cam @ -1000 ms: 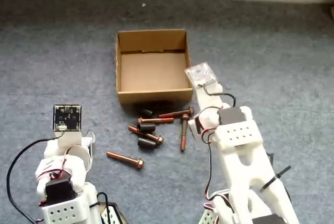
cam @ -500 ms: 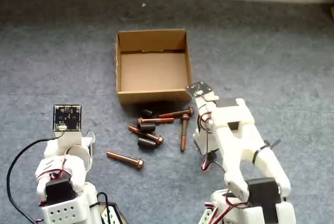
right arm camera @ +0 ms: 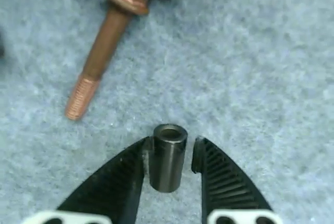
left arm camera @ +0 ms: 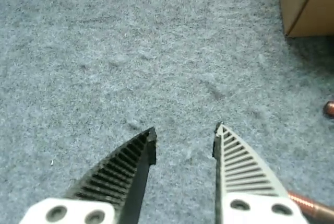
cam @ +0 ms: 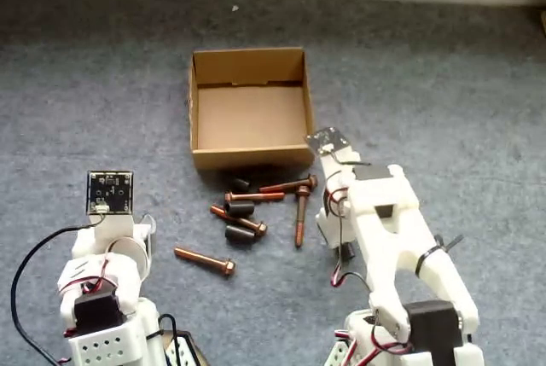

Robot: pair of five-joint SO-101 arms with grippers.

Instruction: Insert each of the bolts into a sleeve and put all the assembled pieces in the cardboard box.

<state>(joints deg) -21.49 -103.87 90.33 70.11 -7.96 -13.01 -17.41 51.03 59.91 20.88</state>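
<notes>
- High view: the cardboard box (cam: 249,119) is found open on the grey carpet (cam: 444,84), with no assembled piece inside; the task is judged barely begun.
- The left gripper (left arm camera: 183,132) is held over bare carpet, its jaws parted and nothing between them.
- The right gripper (right arm camera: 171,140) is set low, just beside the nearest bolt's threaded end. Its jaws are parted either side of one sleeve (right arm camera: 167,164): one finger (right arm camera: 133,166) is touching, a thin gap is left at the other, so no clamp is judged made.
- Five bolts (cam: 301,215) are scattered loose just in front of the box, one lying apart from the rest.
- Three further sleeves (cam: 241,210) are lying among them.
- Handling: the sleeve is judged small, rigid and smooth, liable to tip or slip; it is best taken across mid-body, bore left clear. The bolts are judged stiff and heavier, best held on the shank near the head.
</notes>
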